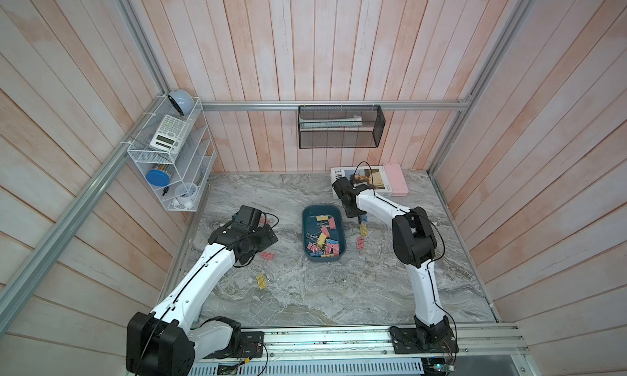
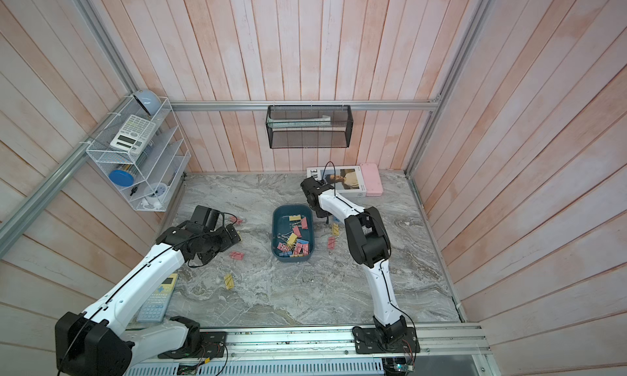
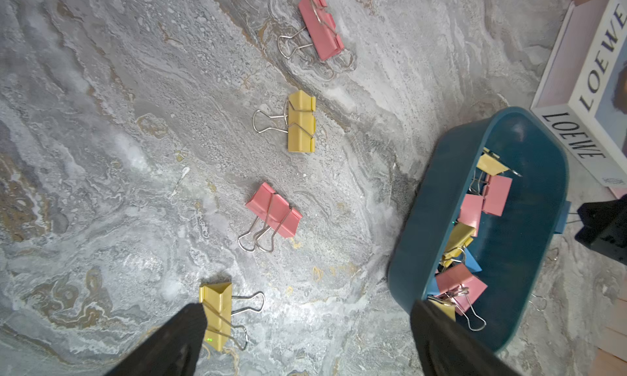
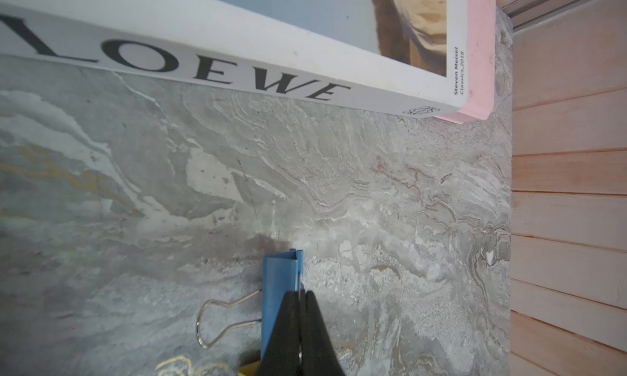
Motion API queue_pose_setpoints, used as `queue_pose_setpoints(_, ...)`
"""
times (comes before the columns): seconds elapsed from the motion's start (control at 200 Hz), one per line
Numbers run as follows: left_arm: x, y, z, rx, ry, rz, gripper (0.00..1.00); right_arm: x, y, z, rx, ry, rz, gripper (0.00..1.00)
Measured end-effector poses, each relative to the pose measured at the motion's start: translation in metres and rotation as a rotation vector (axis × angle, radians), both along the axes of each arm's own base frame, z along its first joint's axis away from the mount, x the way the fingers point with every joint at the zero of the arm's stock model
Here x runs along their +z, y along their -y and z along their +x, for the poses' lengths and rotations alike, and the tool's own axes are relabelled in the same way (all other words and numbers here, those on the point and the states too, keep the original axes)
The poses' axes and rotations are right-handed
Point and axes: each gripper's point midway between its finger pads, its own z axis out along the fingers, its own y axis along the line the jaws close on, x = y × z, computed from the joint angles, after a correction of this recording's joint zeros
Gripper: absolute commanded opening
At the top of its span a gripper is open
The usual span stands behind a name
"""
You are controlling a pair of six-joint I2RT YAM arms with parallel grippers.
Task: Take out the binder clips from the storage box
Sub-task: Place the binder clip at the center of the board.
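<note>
Right hand [image 4: 300,294] pinches blue clip [image 4: 280,279] by a thin edge; it may twist loose. Left hand [image 3: 308,310] gapes open.

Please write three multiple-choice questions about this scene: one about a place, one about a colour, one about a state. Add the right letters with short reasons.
1. Where is the right gripper?
A. over the table, beside the storage box
B. inside the storage box
C. in the mesh basket

2. What colour is the binder clip it grips?
A. pink
B. blue
C. yellow

3. How is the left gripper?
A. shut on a yellow clip
B. shut on nothing
C. open and empty

1 A: its wrist view shows bare marble below.
2 B: a blue body sits between its jaws.
3 C: its fingers stand wide apart, holding nothing.
</note>
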Motion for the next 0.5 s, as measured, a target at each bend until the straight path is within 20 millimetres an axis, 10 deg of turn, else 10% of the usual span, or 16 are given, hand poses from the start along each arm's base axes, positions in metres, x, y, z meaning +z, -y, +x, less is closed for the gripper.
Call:
queue_pose_setpoints(0.23,-0.003,0.008,0.004,-0.013,-0.007,-0.032,1.00,0.000,-0.003,0.001,-0.005,0.004,0.017,0.45)
queue_pose_setpoints(0.5,-0.013,0.022,0.014,-0.032,-0.026,-0.073,1.00,0.045,-0.040,-0.028,0.167,0.028,0.176,0.47)
